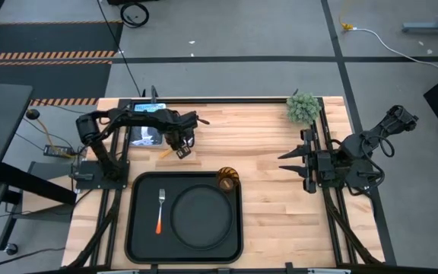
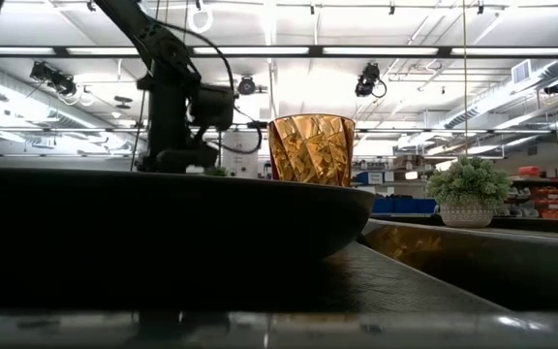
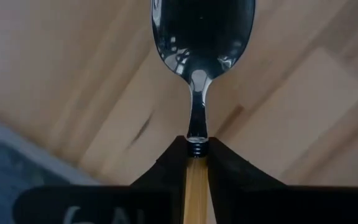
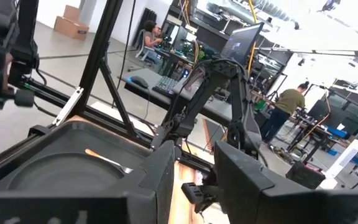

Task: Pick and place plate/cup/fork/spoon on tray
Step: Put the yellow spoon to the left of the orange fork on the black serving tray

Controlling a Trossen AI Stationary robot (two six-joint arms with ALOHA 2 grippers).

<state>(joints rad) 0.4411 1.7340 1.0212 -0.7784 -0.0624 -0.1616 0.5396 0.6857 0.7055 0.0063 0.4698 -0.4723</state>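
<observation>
The black tray lies at the near middle of the table. The round black plate lies flat in it, with an orange-handled fork to its left. The amber cup stands upright at the tray's far right corner and also shows in the low view. My left gripper is beyond the tray's far edge, shut on a spoon with an orange handle. My right gripper is open and empty at the table's right side. My left gripper pinches the spoon between its two fingers where the metal neck meets the orange handle. The fingers point straight down, across the spoon, and its bowl sticks out to one side over the wooden table. I cannot tell whether the bowl touches the table.
A small potted plant stands at the far right of the table. A blue-grey flat item lies under my left arm at the far left. Bare wood lies between the tray and my right arm.
</observation>
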